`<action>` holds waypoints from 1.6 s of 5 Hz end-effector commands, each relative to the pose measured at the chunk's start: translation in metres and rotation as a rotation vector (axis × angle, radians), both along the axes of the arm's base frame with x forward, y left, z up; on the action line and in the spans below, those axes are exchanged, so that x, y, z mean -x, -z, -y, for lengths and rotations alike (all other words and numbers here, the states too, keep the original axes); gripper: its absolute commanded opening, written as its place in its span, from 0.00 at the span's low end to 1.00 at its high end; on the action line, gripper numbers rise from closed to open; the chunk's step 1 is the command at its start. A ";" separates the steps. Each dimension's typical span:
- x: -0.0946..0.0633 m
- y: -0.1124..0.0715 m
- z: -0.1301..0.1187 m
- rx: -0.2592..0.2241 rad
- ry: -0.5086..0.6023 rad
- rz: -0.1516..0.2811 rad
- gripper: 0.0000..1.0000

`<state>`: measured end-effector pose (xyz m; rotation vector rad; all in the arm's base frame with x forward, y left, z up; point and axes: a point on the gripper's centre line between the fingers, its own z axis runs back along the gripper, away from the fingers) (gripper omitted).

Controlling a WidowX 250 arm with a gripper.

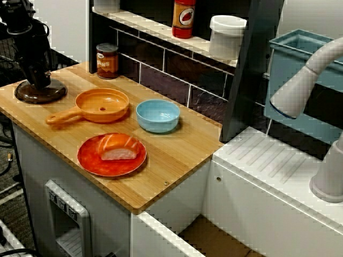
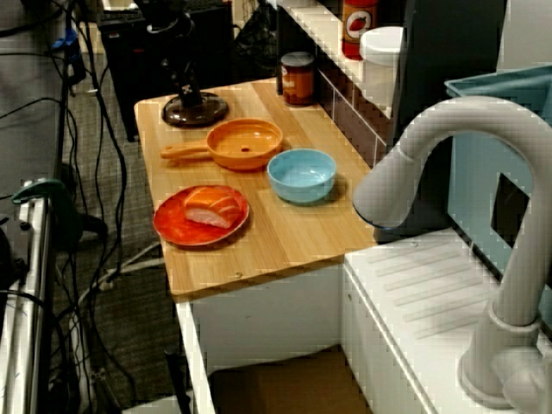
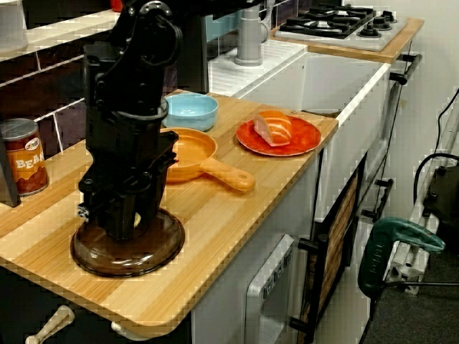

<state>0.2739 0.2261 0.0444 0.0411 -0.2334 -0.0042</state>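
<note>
The gripper [image 3: 120, 218] stands straight down on the middle of the lid [image 3: 154, 251]. It is a brown glass lid and it lies flat at the far left corner of the counter [image 1: 177, 155], as the high view shows it. The fingers reach the lid's centre, but the black body hides them, so I cannot tell if they are apart or clamped on a knob there.

In my judgement the first danger is a weak hold. If the fingers catch only a little of the centre, the lid could tilt, slip out and drop on the wood, and glass may crack. The second danger is the edge: the lid sits close to it, so a sideways push could send it off the counter. The third is the pan [image 3: 190, 154], just to the right of the lid. A low swing could strike its rim and push it toward the bowl [image 3: 190, 111] and the plate [image 3: 287, 143].
</note>
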 end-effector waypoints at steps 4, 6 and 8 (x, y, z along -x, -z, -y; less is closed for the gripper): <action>0.007 -0.049 0.008 0.025 0.047 0.071 0.00; 0.003 -0.057 0.037 0.007 0.066 0.086 0.00; 0.006 -0.063 0.072 -0.033 0.070 0.125 0.00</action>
